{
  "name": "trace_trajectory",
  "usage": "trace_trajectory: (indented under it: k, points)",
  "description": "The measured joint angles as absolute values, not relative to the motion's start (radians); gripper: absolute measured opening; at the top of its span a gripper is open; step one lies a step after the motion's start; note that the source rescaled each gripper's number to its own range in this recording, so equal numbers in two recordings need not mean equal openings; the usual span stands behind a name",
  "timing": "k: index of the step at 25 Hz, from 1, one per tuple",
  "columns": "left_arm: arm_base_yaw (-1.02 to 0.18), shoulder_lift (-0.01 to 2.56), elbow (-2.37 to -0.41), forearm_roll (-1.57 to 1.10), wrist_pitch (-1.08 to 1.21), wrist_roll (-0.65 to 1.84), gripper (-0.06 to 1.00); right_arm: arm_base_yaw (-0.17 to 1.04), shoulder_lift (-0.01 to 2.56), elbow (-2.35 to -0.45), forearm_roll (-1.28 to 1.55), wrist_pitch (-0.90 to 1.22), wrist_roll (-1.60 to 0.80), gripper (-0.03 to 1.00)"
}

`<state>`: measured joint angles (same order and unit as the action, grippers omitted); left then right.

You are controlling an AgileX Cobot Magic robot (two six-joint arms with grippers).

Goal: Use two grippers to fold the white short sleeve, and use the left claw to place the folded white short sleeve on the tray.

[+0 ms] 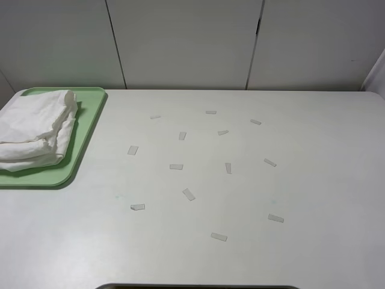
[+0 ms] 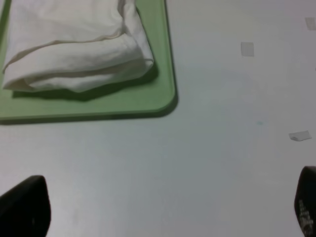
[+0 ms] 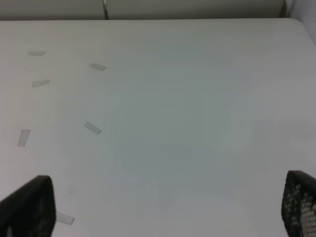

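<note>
White short sleeve (image 1: 33, 129) lies folded into a thick, wrinkled bundle on the tray (image 1: 90, 102). The tray sits at the far left of the surface (image 1: 313, 180), close to the back edge. The bundle covers most of the tray's left and middle; a green strip of tray shows along the right rim and near corner. In the left wrist view the shirt (image 2: 74, 44) shows stacked layers with a rounded fold turned toward the tray's corner (image 2: 165, 101), and it stays inside the rim there.

Left pincer (image 2: 163, 210): only the two dark fingertips show, one (image 2: 24, 207) at each lower corner of its view, set far apart. Wide, nothing between them, bare surface below. It hangs over the surface just beside the tray's near corner, apart from the shirt.

Right pincer (image 3: 163, 207): the same, two dark fingertips (image 3: 29, 210) at the corners of its view, spread wide, holding nothing. It is over the right half of the surface, well apart from the tray.

Small pale tape strips (image 1: 189, 194) lie scattered across the middle of the surface, at many angles. Pale wall panels (image 1: 186, 42) with dark seams stand behind the surface. Neither arm shows in the high view.
</note>
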<state>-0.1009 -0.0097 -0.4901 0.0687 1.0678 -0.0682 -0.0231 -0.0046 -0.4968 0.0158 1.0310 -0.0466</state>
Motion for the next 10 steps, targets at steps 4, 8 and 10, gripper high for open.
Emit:
trace_trajectory:
  k: [4,8,10]
  points:
    - [-0.101,-0.010,-0.490,0.069,1.068,-0.060,1.00,-0.023,-0.005,-0.497,0.016,1.031,-0.047,1.00]
    - [-0.101,-0.010,-0.490,0.069,1.068,-0.059,1.00,-0.023,-0.005,-0.497,0.016,1.031,-0.047,1.00]
    - [-0.101,-0.010,-0.490,0.069,1.068,-0.059,1.00,-0.023,-0.005,-0.497,0.016,1.031,-0.047,1.00]
